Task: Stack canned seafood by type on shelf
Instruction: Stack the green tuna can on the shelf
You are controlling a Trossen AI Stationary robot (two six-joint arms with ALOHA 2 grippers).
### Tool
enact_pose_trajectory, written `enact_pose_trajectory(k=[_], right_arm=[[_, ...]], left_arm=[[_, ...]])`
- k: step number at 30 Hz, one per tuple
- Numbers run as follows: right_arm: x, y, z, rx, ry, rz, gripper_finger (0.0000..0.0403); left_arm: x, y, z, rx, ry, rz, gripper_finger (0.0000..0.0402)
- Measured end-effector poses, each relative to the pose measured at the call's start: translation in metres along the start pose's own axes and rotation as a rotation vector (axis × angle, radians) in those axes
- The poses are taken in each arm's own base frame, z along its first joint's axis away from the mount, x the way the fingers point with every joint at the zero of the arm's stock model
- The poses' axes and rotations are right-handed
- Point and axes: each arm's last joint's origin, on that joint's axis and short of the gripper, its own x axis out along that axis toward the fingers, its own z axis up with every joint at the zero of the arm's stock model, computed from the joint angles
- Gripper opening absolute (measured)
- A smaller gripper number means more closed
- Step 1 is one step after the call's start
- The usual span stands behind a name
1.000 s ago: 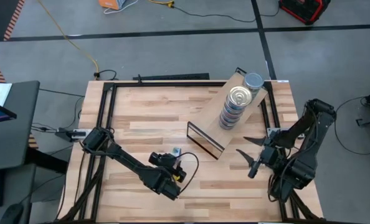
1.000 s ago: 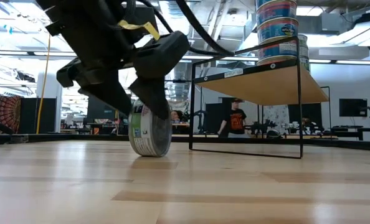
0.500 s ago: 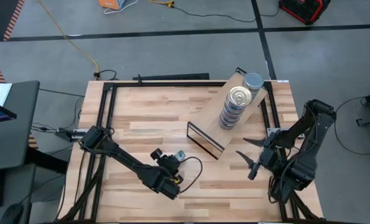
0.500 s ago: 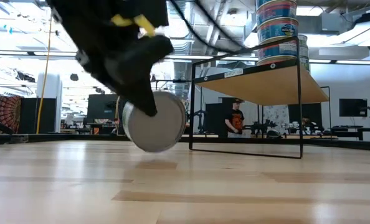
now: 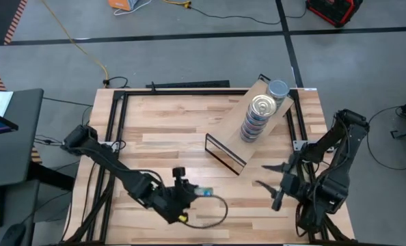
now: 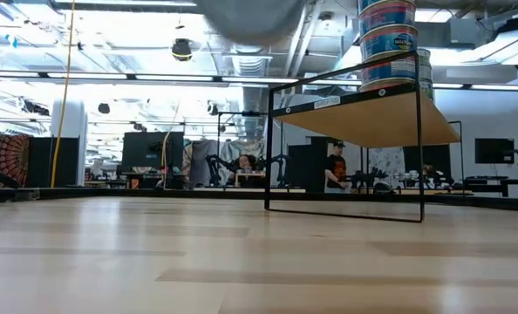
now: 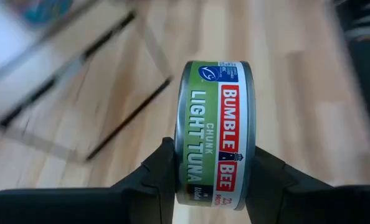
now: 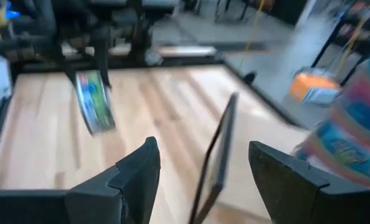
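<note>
Gripping a green-label tin, left tool hovers above table.

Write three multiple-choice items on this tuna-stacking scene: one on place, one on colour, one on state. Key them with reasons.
1. Where are the stacked tins?
A. On the shelf
B. On the floor
C. On the tabletop under the shelf

2. What colour is the label band of the tin in the left gripper?
A. Red
B. Green
C. Black

3. What is the right gripper doing?
A. Gripping a tin
B. Pressing on the shelf
C. Open, holding nothing

Key: 1 A, the stacks stand on the board in the high view. 2 B, the left wrist view shows a green band. 3 C, its jaws are spread with nothing between them.
</note>
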Motion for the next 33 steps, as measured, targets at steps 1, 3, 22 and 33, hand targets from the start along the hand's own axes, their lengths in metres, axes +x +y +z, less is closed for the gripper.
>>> enact_pose_trajectory(k=[1,3,22,33], right_arm=[[0.003,0.003,0.000,0.004,0.019,0.013,0.0271],[0.009,0.011,0.001,0.005,0.017,0.034,0.0271],[0.053,0.092,-0.027,-0.169,0.088,0.198,0.0271],[0.060,0.097,0.002,-0.170,-0.050,0.244,0.0271]], left_arm=[[-0.004,0.000,0.004,0.021,-0.031,-0.024,0.0127],[-0.009,-0.001,0.014,0.057,-0.101,-0.067,0.0127],[0.006,-0.020,0.045,0.201,-0.452,-0.098,0.0127],[0.009,-0.012,0.051,0.197,-0.486,-0.055,0.0127]])
